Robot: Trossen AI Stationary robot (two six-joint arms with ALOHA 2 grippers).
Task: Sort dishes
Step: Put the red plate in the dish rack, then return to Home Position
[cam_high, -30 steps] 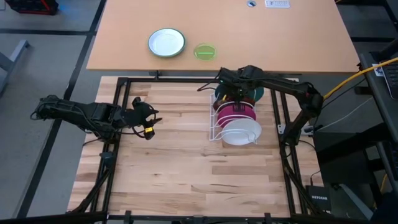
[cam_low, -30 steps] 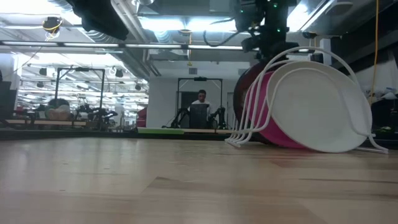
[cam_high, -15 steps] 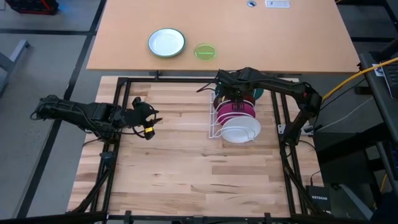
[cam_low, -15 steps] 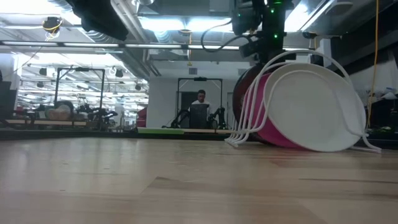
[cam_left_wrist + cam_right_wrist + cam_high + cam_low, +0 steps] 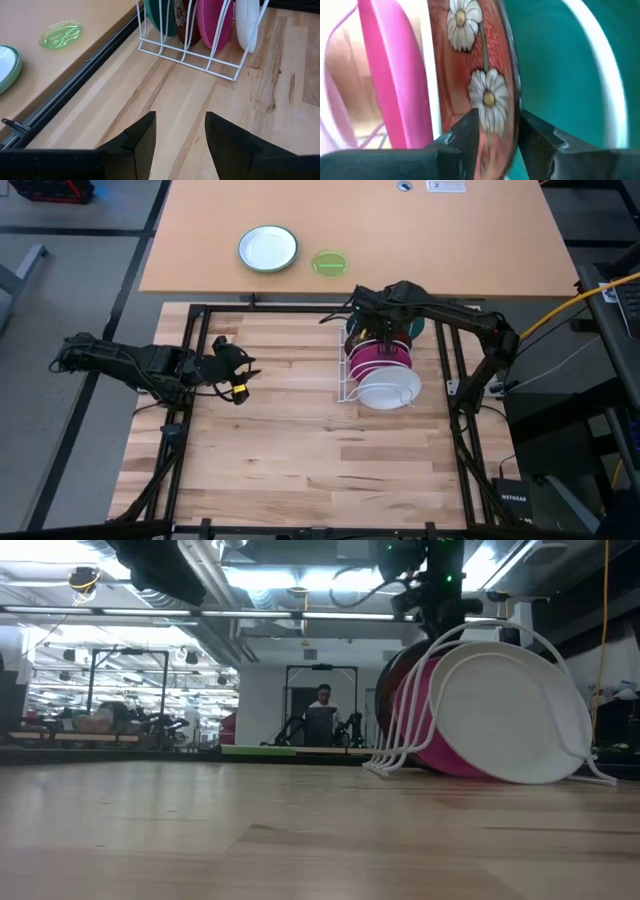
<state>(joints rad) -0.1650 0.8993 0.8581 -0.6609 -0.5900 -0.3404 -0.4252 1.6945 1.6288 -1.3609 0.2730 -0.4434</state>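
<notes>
A white wire rack [image 5: 345, 385] stands on the wooden table and holds four dishes on edge. From far to near they are a teal plate [image 5: 416, 330], a dark red bowl with daisies [image 5: 480, 75], a magenta plate [image 5: 380, 358] and a white plate [image 5: 390, 390]. My right gripper [image 5: 380, 328] is over the rack's far end, part open around the bowl's rim. My left gripper [image 5: 245, 378] is open and empty at the table's left side; its fingers also show in the left wrist view [image 5: 180, 135]. My right gripper has the dark red bowl's upper rim [image 5: 501, 117] between its two fingers, one finger on the daisy-painted side and one on the side facing the teal plate. The fingers come from above, pointing down. The bowl stands on edge in its rack slot.
A white plate with a green rim [image 5: 268, 248] and a small lime-green dish [image 5: 329, 263] lie on the tan table beyond the far rail. A black frame [image 5: 200, 310] runs around the wooden table. Bare wood lies near and left of the rack.
My right gripper has gone a little toward the table's left edge and then back toward the right. The rack and its dishes have shifted left with it and come back.
</notes>
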